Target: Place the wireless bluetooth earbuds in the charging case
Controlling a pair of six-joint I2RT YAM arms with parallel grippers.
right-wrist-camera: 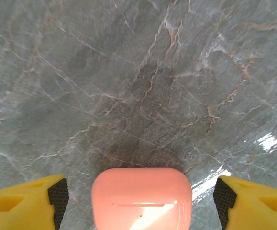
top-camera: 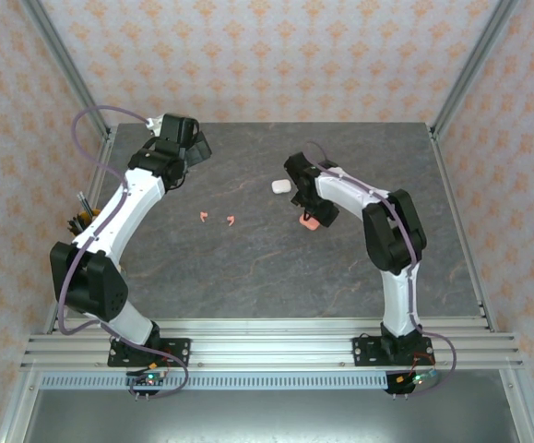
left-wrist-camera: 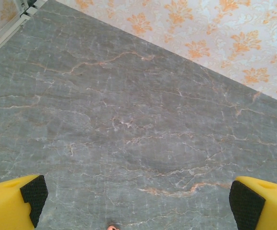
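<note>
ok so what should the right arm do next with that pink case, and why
Probably lower the right gripper and close on the pink case. In the right wrist view its jaws stand open with the case centred between them, a gap on each side, and the lid looks shut. The two pink earbuds lie loose on the table, so the case likely needs steadying first.

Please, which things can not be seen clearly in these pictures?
Pink case: right wrist view, bottom edge cuts off its lower part.
Pink earbuds: top view, too small to tell how they lie.
White case: top view, too small to tell open or shut.
</note>
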